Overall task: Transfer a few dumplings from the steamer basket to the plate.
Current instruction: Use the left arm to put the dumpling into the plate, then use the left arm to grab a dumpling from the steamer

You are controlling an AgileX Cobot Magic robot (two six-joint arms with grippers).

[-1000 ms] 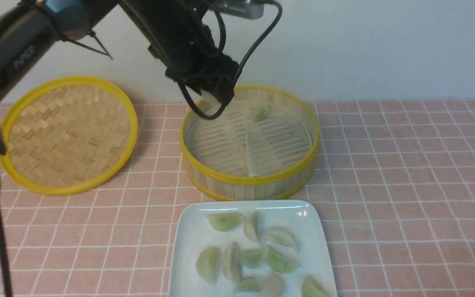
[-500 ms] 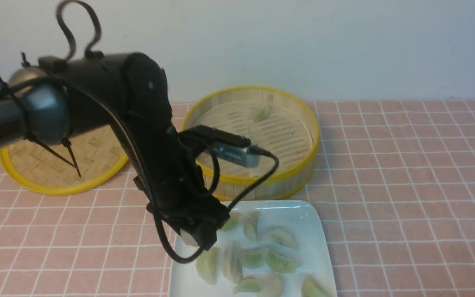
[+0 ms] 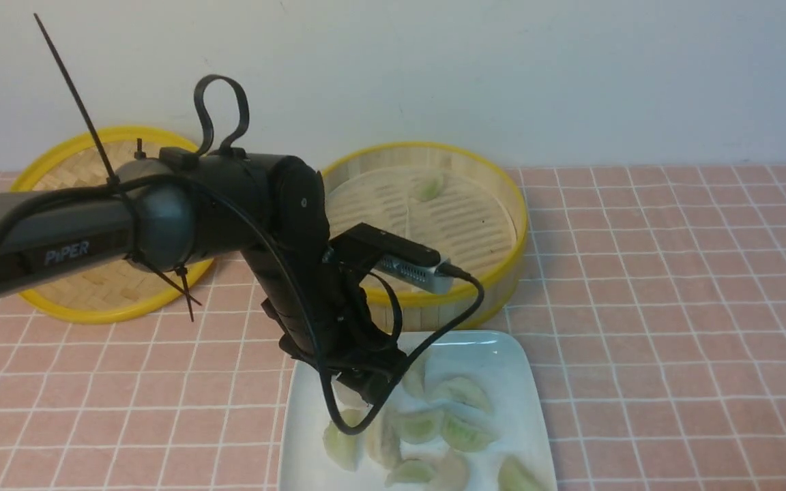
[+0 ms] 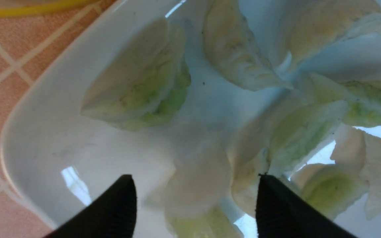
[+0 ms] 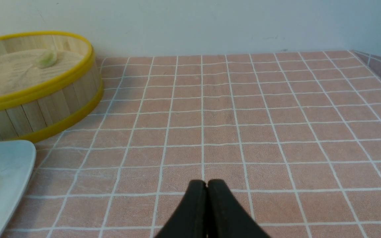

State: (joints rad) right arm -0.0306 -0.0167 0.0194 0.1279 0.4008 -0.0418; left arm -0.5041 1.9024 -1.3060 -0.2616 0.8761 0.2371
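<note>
One dumpling (image 3: pixel 430 185) is left in the steamer basket (image 3: pixel 434 314), near twelve o'clock on its floor. The left gripper (image 4: pixel 195 178) has been brought from the basket to the plate (image 3: pixel 522 404), at the basket's six o'clock. Its jaws have been spread apart at the plate's eleven o'clock corner, and a blurred dumpling (image 4: pixel 203 170) between them is judged released. The right gripper (image 5: pixel 207 185) is pressed together, idle.

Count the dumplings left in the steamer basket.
1. A single dumpling lies on the liner floor of the steamer basket, near its far wall. The left arm covers the near-left part of the floor, so another could be hidden there.
</note>
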